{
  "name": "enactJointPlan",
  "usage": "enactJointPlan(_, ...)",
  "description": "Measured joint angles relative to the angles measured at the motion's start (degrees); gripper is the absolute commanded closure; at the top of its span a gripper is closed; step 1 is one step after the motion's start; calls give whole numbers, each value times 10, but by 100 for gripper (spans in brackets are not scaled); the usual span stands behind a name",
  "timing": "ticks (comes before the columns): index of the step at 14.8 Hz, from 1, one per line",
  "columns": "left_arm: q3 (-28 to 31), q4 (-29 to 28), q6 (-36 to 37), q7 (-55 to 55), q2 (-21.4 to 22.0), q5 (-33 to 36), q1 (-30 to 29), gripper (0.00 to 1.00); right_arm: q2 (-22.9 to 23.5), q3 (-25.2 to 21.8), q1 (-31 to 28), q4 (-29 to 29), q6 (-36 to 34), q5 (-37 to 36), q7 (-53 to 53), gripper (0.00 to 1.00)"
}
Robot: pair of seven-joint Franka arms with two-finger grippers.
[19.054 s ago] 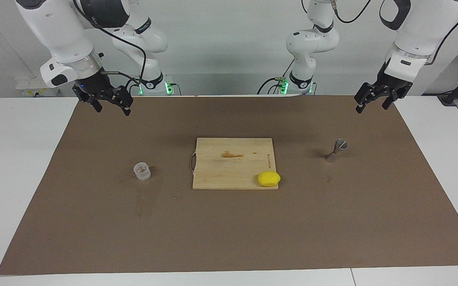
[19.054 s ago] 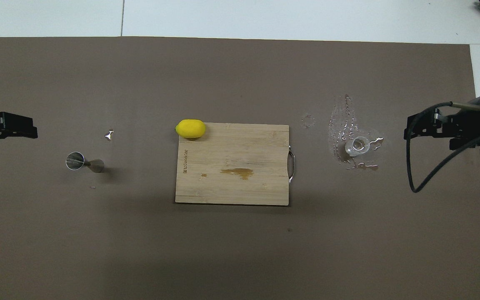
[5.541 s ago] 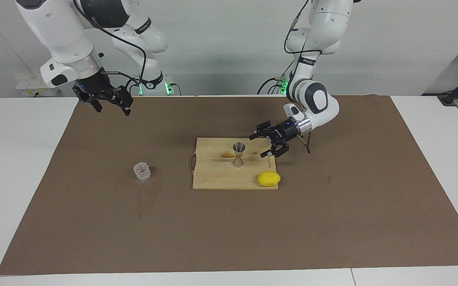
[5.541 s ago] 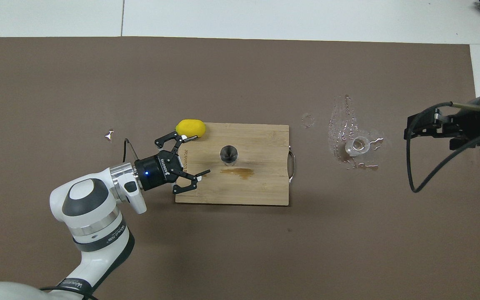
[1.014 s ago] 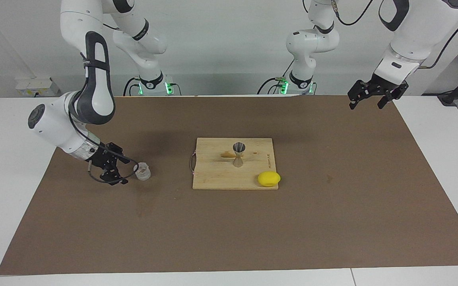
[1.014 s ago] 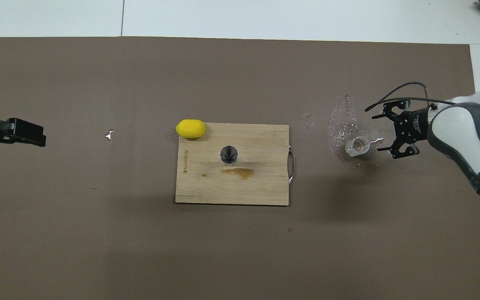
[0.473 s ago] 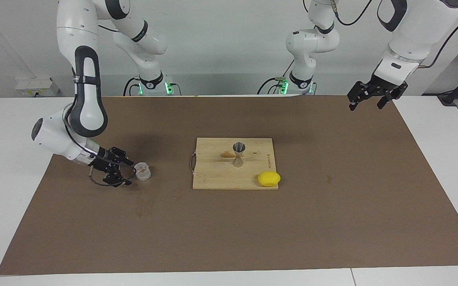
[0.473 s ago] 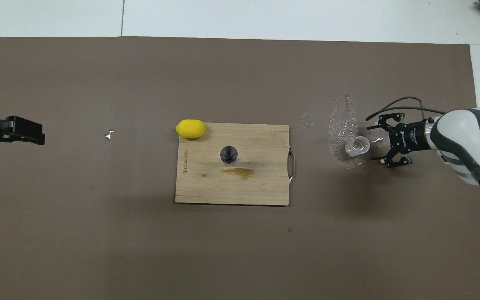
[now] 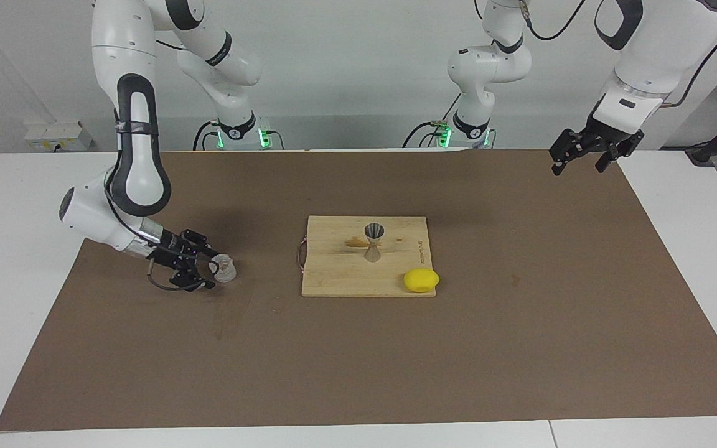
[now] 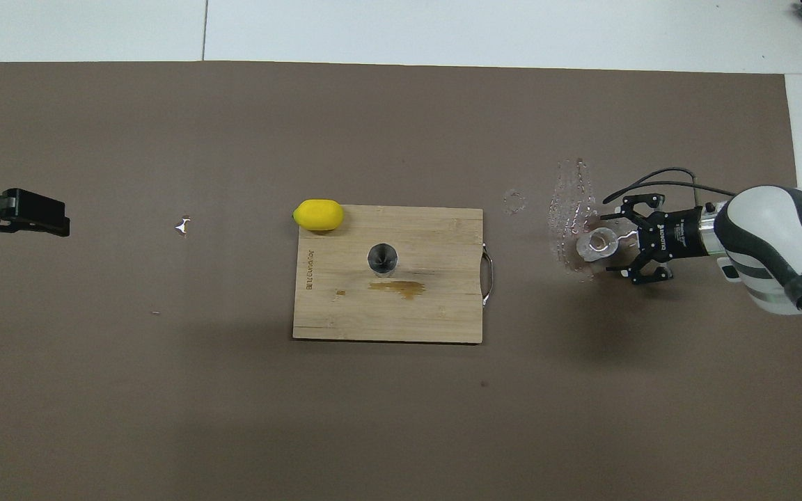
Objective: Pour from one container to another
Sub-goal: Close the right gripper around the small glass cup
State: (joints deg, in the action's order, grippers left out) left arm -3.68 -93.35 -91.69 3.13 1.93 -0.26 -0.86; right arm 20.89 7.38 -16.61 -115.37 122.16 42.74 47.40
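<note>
White table (image 9: 35,186) with a brown mat (image 9: 520,348) over most of it; on the mat sit a wooden board (image 9: 340,274) (stained) and a clear cup (image 9: 224,269).

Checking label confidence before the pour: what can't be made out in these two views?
- Clear cup: liquid level unreadable in both views; too small, transparent.
- Right gripper, open at the cup: finger contact too small to judge in either view.
- Jigger: contents hidden in shadow from overhead.
- Left gripper, waiting raised and open: cut off by the overhead view's edge.
</note>
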Motion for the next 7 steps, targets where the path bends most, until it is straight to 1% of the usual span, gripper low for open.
enactJointPlan(3, 0, 0, -3, 0, -4, 0, 0, 0, -1, 0, 0, -10, 0, 17, -1, 4)
enactJointPlan(4, 0, 0, -3, 0, -5, 0, 0, 0, -2, 0, 0, -11, 0, 19, -1, 7)
enactJointPlan(6, 1, 0, -2, 0, -6, 0, 0, 0, -3, 0, 0, -12, 0, 19, -1, 16)
enactJointPlan(7, 1, 0, -2, 0, -6, 0, 0, 0, -3, 0, 0, -12, 0, 19, -1, 24)
